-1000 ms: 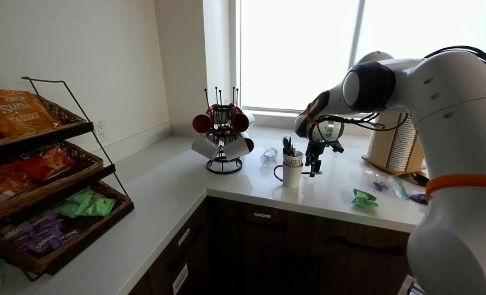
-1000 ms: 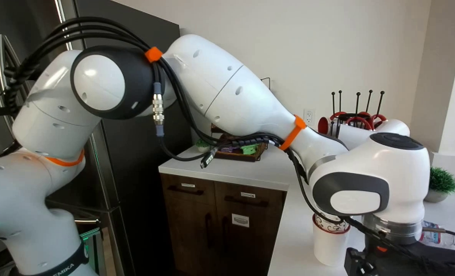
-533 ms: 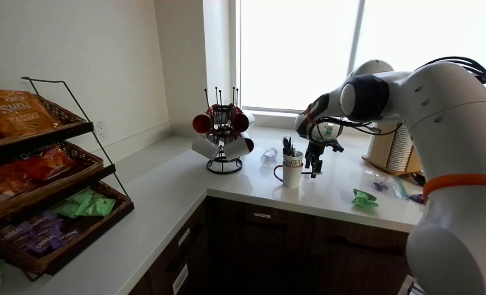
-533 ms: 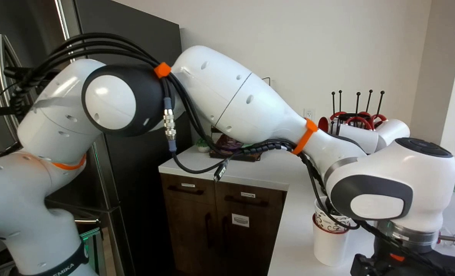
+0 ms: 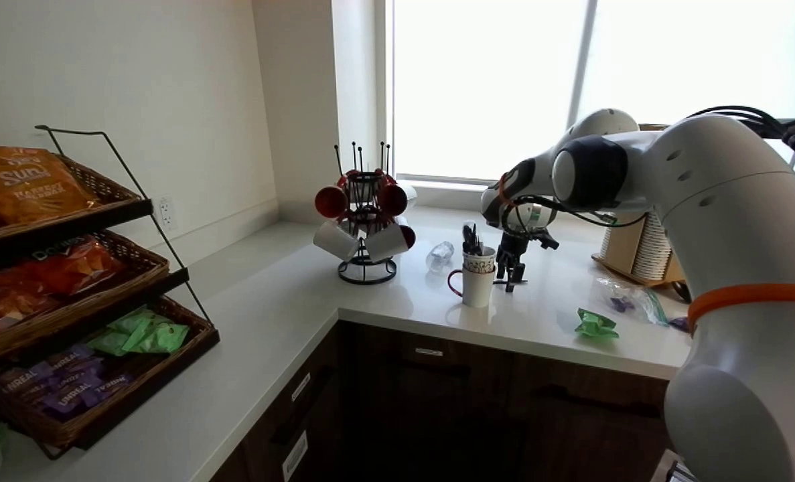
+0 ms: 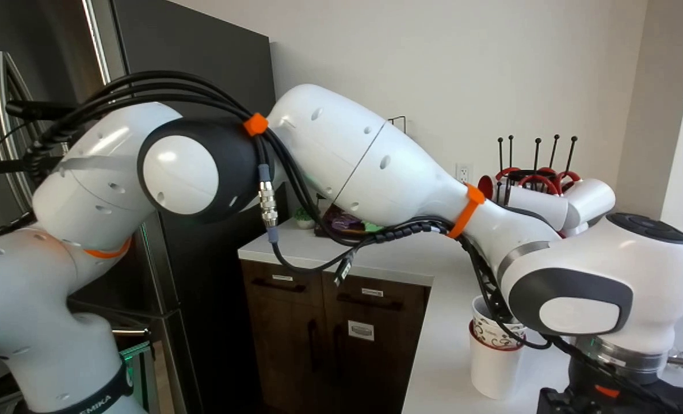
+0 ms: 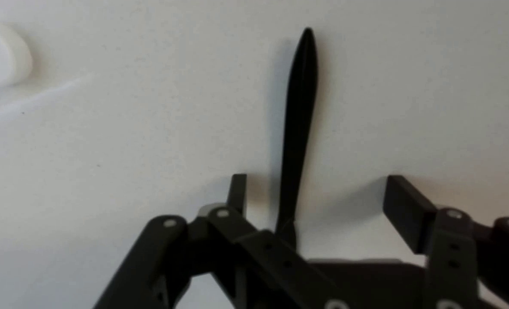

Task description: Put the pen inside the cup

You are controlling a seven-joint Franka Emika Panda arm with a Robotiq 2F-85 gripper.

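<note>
Pen (image 7: pixel 299 111) lies flat on the white counter (image 5: pixel 256 321), outside the cup (image 5: pixel 479 289). A bright window (image 5: pixel 484 87) rises behind the counter, and in an exterior view a dark fridge (image 6: pixel 214 52) stands behind the arm (image 6: pixel 347 135), which carries black cables tied with orange bands. Dark cabinets (image 6: pixel 288 328) sit beneath the counter. A tiered rack (image 5: pixel 149 389) holds orange, red, green and purple packets in its baskets. The mug tree (image 5: pixel 366 280) bears red and white mugs, some tilted. Near the window is a wooden stand (image 5: pixel 617 244) with a white stack.

The gripper (image 7: pixel 316 197) points down at the counter, near the cup. Its jaws stand wide apart and hold nothing; the pen runs between the fingers (image 7: pixel 404 210), a gap on each side, nearer one than the other. A clear bottle (image 5: pixel 441 255) lies near the cup. The cup stands upright, red handle out to the side, with a patterned cup (image 5: pixel 479 260) nested in its mouth and dark utensils (image 5: pixel 470 238) standing in that. A green packet (image 5: pixel 597 323) lies closer to the counter's edge. In the wrist view the pen is dark and slim, tapered end away from the gripper, near end hidden by it. A round white cap (image 7: pixel 1 55) sits at the upper left corner, partly cut off.
</note>
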